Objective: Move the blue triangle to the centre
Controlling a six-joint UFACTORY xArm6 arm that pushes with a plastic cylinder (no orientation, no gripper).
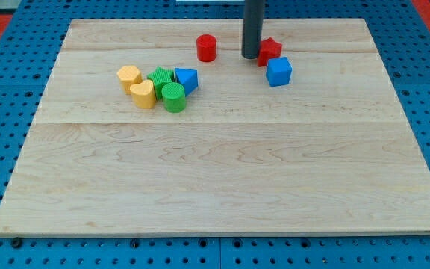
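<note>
The blue triangle (pixel 187 78) lies at the view's upper left of centre, at the right end of a tight cluster with a green star-like block (pixel 160 78), a green cylinder (pixel 174 97), a yellow heart-like block (pixel 143 94) and a yellow hexagon (pixel 128 75). My tip (pixel 251 56) stands near the view's top, well to the right of the triangle, touching or just beside a red star-like block (pixel 270 50).
A red cylinder (pixel 206 48) stands to the left of my tip. A blue cube (pixel 278 72) lies just below the red star-like block. The wooden board (pixel 222 172) sits on a blue pegboard surface.
</note>
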